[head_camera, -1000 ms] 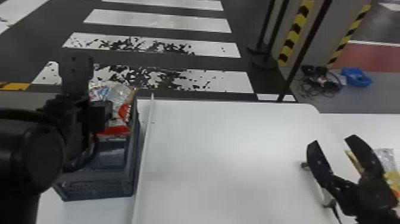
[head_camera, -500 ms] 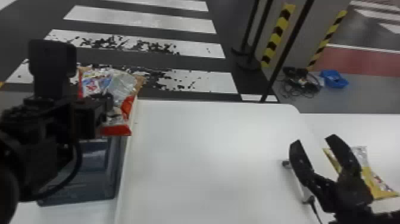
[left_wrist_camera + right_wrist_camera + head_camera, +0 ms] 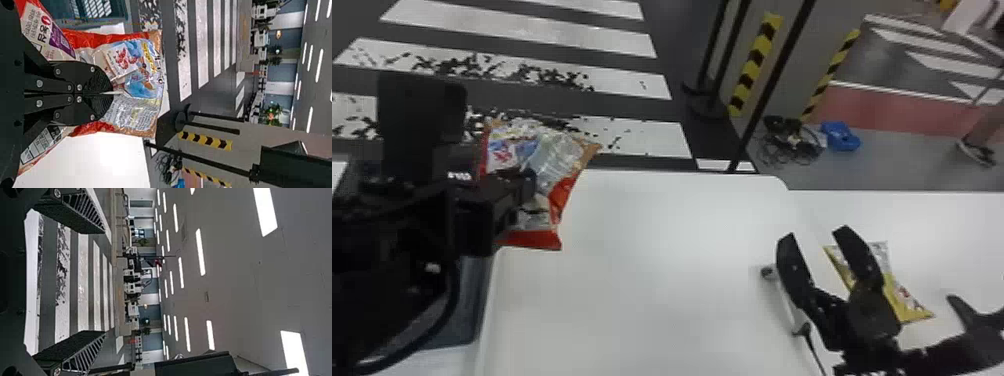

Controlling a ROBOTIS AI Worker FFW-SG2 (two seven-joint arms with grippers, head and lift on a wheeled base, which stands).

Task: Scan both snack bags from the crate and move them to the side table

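Evidently, the left gripper [image 3: 110,93] has its fingers clamped on the red printed plastic snack bag [image 3: 135,70], above the white table's [image 3: 657,280] left edge. The yellow-and-silver foil snack bag [image 3: 907,300] lies beyond its right edge, near the right gripper [image 3: 816,235], fingers spread. Slick film could slip from the pinch, or creases could hide the code from scanning.

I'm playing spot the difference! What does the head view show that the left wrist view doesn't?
Head view: the open right claw and the yellow snack bag on the side table.
Left wrist view: long ceiling lights and green plants.
Both: the red snack bag gripped by the left claw, the white table and the crosswalk stripes.
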